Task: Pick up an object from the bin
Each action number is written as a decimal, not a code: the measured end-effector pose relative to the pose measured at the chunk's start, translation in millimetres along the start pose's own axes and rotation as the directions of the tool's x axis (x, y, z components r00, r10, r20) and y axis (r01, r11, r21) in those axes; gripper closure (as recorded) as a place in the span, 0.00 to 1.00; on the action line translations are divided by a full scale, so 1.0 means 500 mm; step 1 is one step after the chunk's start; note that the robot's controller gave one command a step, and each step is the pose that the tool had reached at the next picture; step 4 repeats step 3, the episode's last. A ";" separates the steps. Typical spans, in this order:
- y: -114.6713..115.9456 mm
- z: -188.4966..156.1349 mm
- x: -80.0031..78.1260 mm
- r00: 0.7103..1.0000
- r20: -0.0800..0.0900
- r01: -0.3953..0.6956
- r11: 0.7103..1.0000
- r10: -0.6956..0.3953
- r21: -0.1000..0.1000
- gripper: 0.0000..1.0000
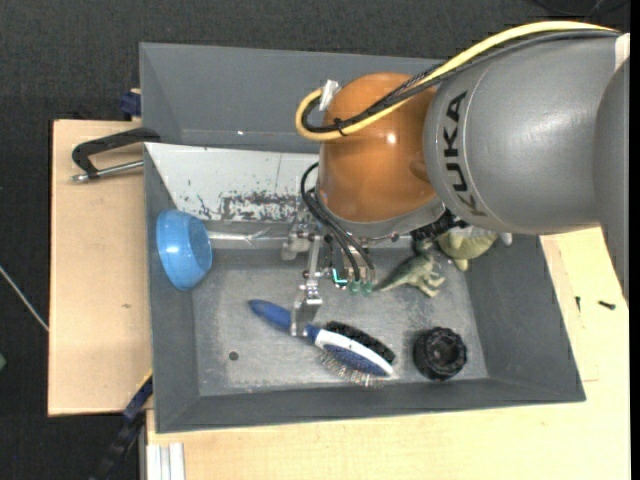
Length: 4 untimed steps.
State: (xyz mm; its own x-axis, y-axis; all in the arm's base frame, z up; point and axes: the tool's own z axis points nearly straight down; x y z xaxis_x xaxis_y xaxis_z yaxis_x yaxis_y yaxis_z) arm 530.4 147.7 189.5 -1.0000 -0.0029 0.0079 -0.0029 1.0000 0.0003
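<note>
**Operator:** Where was my gripper at that moment?

**Observer:** Your gripper (306, 308) was down inside the bin (520, 388), a little toward 7 o'clock from the middle of the floor. Its tip was right at the blue handle of a brush (340, 346).

**Operator:** Was it clenched on the handle?

**Observer:** I could not tell whether your tool was clenched or released; the tip and the handle overlapped from where the camera looked.

**Operator:** How did the brush lie?

**Observer:** It lay flat near 6 o'clock. The blue handle pointed toward 10 o'clock, and the white-edged head with dark bristles pointed toward 4 o'clock.

**Operator:** What else was near?

**Observer:** You had a green toy dinosaur (418, 273) just beside the wrist at 3 o'clock, with a pale thing (468, 243) next to it, partly under the arm. A black round cap (440, 353) sat at 4 o'clock, apart from the brush head. A blue bowl (182, 250) leaned on its side against the wall at 9 o'clock, well apart from the gripper. Above the gripper were your orange cover (375, 148) and a yellow cable (500, 43).
</note>
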 end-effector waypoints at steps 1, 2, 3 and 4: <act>-0.091 0.228 0.081 1.000 0.000 0.025 1.000 -0.025 0.001 0.00; -0.088 0.221 0.076 1.000 0.008 0.026 1.000 -0.026 -0.001 1.00; -0.108 -0.031 0.060 0.999 0.021 0.030 1.000 -0.030 -0.002 1.00; -0.108 -0.031 0.060 0.999 0.021 0.030 1.000 -0.030 -0.002 1.00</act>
